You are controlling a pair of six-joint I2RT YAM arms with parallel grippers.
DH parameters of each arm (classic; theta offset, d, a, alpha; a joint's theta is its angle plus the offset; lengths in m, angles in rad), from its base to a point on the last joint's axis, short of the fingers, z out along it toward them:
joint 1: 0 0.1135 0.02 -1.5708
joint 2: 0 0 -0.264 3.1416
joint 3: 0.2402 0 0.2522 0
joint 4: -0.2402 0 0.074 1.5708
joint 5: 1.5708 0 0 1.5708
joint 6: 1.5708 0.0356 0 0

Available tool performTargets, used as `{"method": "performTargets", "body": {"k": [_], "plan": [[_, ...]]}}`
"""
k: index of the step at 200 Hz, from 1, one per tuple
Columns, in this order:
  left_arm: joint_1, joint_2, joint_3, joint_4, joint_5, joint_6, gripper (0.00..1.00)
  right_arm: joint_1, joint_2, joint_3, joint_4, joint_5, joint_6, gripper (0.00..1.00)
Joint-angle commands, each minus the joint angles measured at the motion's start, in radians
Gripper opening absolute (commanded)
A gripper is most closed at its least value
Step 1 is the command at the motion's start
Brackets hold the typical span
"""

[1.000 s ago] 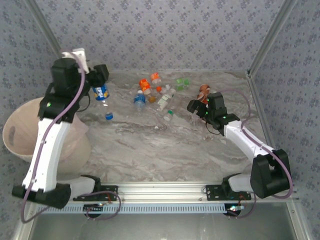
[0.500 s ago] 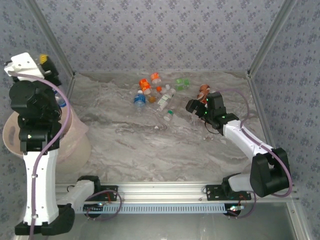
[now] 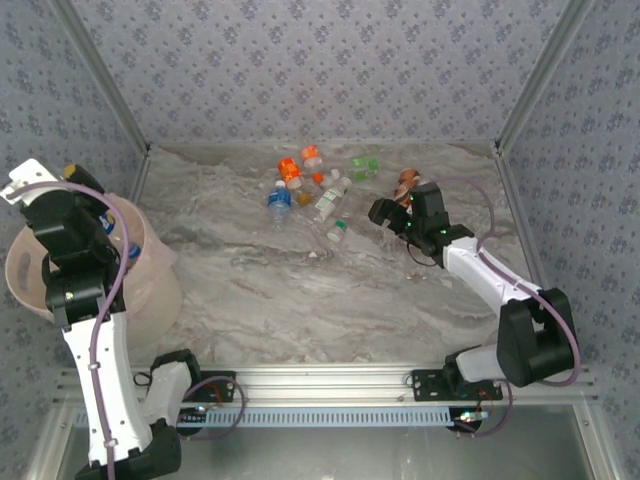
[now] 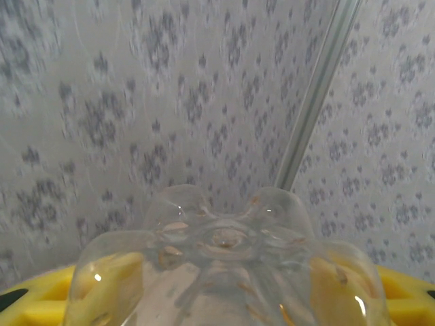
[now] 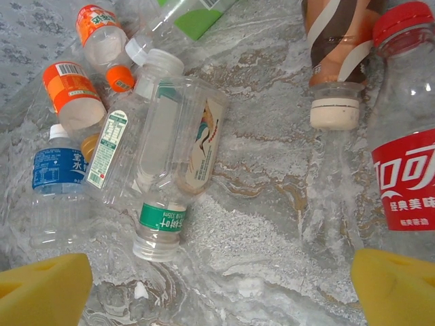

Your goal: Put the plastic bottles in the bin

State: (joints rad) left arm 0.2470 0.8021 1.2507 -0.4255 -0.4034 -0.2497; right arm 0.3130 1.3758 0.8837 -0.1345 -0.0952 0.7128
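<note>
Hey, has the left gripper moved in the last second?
Yes. The left gripper swung left, from above the table to over the bin, with a bottle clamped in it.

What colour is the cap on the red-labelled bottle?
Red. The cap shows best in the right wrist view.

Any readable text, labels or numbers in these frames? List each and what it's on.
"口可", cut off at the frame edge: large white characters on the red-label bottle.
"经典美味": smaller, same label; print below it too small to read.
Blue-label bottle: white characters, blurred.
Green-band bottle: small print, unreadable.
Orange-label bottle: barcode, digits unreadable.
White-label bottle: fine print, unreadable.
Clear bottle in the left wrist view: no text.
</note>
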Motion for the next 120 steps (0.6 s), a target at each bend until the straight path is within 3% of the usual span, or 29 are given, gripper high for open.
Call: {"method": "performTargets", "body": {"k": [1,88,120], "plan": [[0.006,-0.033,-0.040,-0.037,0.037,-0.085,0.57,0.006,0.031,0.034,0.020,-0.026,-0.014,1.00],[0.006,-0.081,-0.177,-0.139,0.136,-0.142,0.64,0.005,0.103,0.082,0.029,-0.072,-0.018,1.00],[0.006,-0.100,-0.203,-0.123,0.293,-0.092,0.83,0.005,0.100,0.095,0.006,-0.065,-0.018,1.00]]}}
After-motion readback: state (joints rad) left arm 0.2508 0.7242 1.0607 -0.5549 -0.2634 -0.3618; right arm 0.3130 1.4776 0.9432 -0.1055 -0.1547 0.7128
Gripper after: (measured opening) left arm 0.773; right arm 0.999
